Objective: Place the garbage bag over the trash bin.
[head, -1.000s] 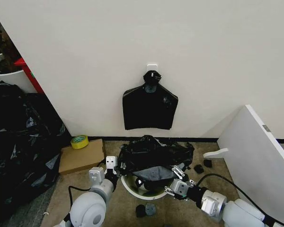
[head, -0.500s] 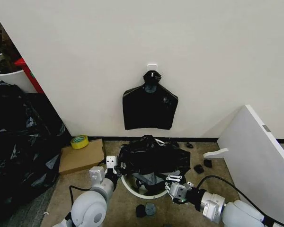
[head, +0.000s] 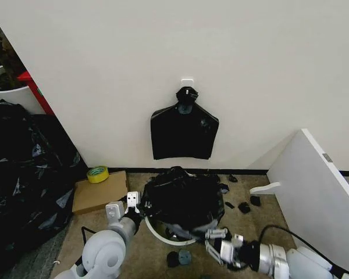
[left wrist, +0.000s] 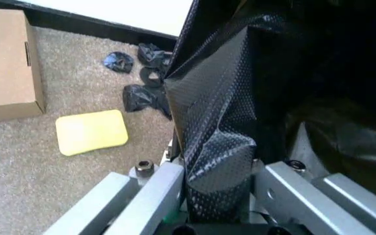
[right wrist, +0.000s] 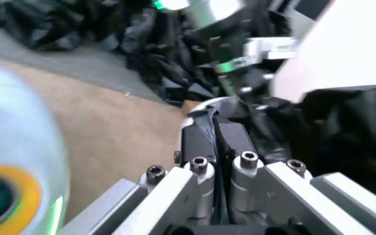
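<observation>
The garbage bag [head: 180,197] lies draped over the trash bin [head: 163,233] on the carpeted floor [head: 145,261], just in front of the wall [head: 221,58]; the black film covers most of the bin's mouth, and only the near arc of the white rim shows below the bag's edge. The left gripper [head: 132,204] sits at the bin's left side, its fingers [left wrist: 158,196] pinching a bunched fold of the textured bag between them, as the left wrist view shows. The right gripper [head: 215,243] is low at the bin's near right side, its fingers [right wrist: 198,142] pressed together on a thin strip of the bag's edge. On the wall above hangs a flat black bundle [head: 184,131] with a knotted top. A cardboard box [head: 99,192] carrying a roll of yellow tape [head: 97,173] lies to the left of the bin. A yellow sponge [left wrist: 91,131] lies on the floor near the box, with small black scraps [left wrist: 139,95] just beside it. A white board [head: 320,186] leans at the right.
</observation>
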Motion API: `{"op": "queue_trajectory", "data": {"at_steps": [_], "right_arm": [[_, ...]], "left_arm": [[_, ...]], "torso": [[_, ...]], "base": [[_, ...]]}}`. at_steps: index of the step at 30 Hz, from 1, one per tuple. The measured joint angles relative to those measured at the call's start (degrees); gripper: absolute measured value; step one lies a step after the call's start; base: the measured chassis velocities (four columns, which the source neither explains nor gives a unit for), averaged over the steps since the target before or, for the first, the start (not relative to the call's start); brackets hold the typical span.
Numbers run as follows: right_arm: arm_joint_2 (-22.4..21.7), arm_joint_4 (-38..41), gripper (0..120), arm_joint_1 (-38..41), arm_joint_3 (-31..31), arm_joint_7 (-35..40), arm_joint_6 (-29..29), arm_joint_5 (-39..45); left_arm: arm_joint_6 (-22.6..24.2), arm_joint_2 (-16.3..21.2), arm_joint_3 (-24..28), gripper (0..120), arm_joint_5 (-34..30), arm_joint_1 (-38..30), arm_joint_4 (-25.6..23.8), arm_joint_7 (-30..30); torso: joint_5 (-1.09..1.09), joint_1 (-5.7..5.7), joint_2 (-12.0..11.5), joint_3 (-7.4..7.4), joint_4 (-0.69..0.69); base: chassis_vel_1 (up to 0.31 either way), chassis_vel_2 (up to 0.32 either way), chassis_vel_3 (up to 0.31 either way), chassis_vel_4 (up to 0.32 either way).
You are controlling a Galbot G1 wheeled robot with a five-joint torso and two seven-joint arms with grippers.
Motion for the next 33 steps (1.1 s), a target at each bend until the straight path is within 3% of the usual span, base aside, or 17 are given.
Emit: {"op": "queue_trajectory", "data": {"at_steps": [7,28,33], "right_arm": [[3.0,-3.7,0,2.7,-3.9,-1.5,2.0,-5.1],[5.8,-12.8,0,7.9,-8.0,-2.7,2.4,-9.7],[6.5,-17.7,0,10.8,-8.5,0.8,2.2,-12.4]], "left_arm": [[-0.1,-0.5,-0.4,2,-4.2,-0.6,-0.7,-3.2],[1.0,-1.4,-2.4,2,-11.5,0.1,-3.9,-7.5],[2.2,-1.0,-3.9,2,-13.6,0.7,-4.9,-8.1]], "torso": [[0.01,0.0,0.0,0.0,0.01],[0.0,0.0,0.0,0.0,0.01],[0.0,0.0,0.0,0.0,0.01]], "base": [[0.0,0.0,0.0,0.0],[0.0,0.0,0.0,0.0],[0.0,0.0,0.0,0.0]]}}
